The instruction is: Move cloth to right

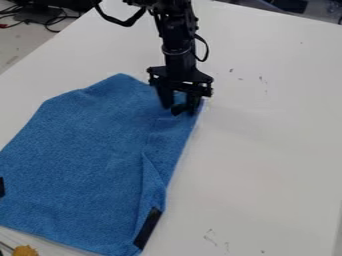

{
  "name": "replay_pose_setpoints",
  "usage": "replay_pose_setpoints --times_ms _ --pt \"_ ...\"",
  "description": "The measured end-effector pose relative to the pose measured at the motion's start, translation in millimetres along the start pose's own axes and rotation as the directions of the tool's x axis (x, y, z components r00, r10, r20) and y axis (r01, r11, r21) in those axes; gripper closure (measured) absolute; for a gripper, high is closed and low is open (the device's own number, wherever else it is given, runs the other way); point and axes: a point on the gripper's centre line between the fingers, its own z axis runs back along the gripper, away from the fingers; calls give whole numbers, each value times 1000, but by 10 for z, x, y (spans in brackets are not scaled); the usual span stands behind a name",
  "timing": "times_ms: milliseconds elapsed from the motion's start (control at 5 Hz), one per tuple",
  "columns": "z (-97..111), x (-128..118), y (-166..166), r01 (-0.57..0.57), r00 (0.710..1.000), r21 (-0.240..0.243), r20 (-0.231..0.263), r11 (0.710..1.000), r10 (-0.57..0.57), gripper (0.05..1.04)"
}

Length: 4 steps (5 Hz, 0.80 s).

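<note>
The gripper [179, 106] hangs down over the upper right corner of the blue cloth [87, 150]. Its two fingers stand apart, with blue fabric visible between them and a small dark patch low in the gap. Whether the tips touch the cloth I cannot tell. The cloth lies spread over the left and middle of the white table [267, 150], with a fold along its lower right side. Black patches mark its lower right edge and its left edge.
A small orange-yellow object [25, 250] is at the bottom left edge of the view. Dark cables [50, 21] lie beyond the table at the upper left. Small dark marks dot the table to the right of the cloth.
</note>
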Motion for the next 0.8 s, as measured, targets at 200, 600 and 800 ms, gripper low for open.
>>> replay_pose_setpoints --times_ms 200,600,800 --pt "0 -3 5 -6 1000 3 -2 1000 6 751" --pt "8 -28 2 0 1000 58 -18 998 1 1002" --pt "127 18 -50 27 1000 122 -17 992 -25 1011"
